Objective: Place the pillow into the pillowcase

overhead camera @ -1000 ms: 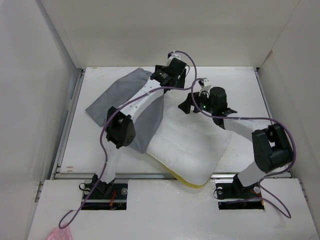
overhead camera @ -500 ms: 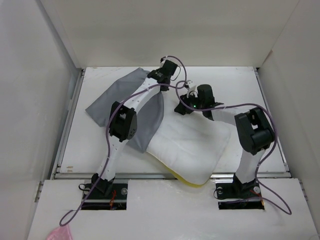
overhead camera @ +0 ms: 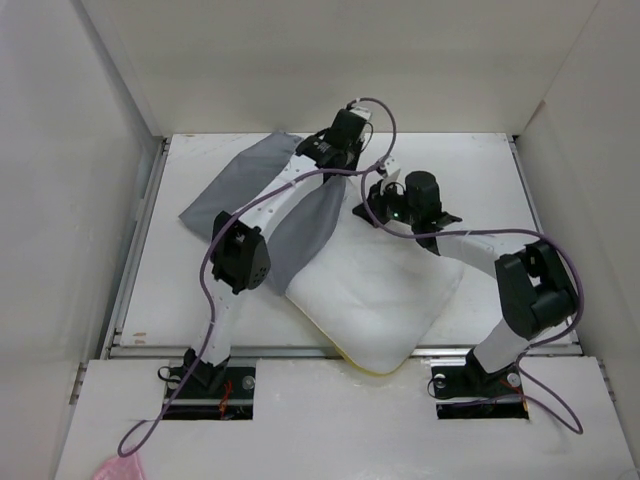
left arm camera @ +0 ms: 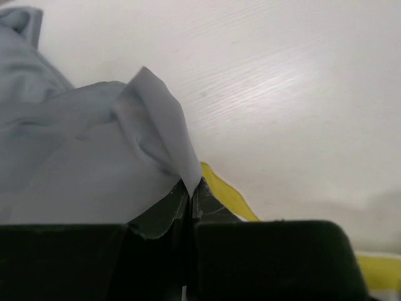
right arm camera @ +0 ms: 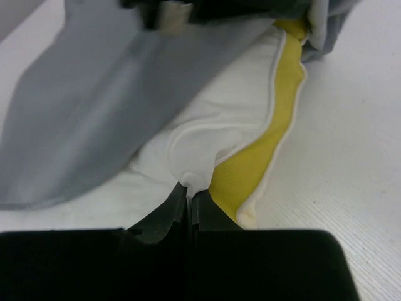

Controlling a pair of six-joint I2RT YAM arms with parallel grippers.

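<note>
The grey pillowcase (overhead camera: 245, 190) lies wrinkled at the back left of the table, its right part draped over the left end of the white pillow (overhead camera: 380, 285). My left gripper (overhead camera: 335, 155) is shut on a thin edge of the pillowcase (left arm camera: 94, 169), which rises in a peak from my closed fingertips (left arm camera: 190, 188). The pillow's yellow band (left arm camera: 225, 194) shows just right of them. My right gripper (overhead camera: 378, 205) is shut on a pinch of the pillow's white fabric (right arm camera: 200, 150) beside its yellow band (right arm camera: 269, 125), close to the grey cloth (right arm camera: 94, 113).
The white table (overhead camera: 480, 170) is boxed in by white walls at the left, back and right. A metal rail (overhead camera: 300, 350) runs along its near edge. The pillow's near corner hangs over that rail. A pink scrap (overhead camera: 118, 468) lies at the bottom left.
Both grippers have gone from open to shut, the left on the pillowcase edge, the right on the pillow. The pillow's near end has swung slightly left.
</note>
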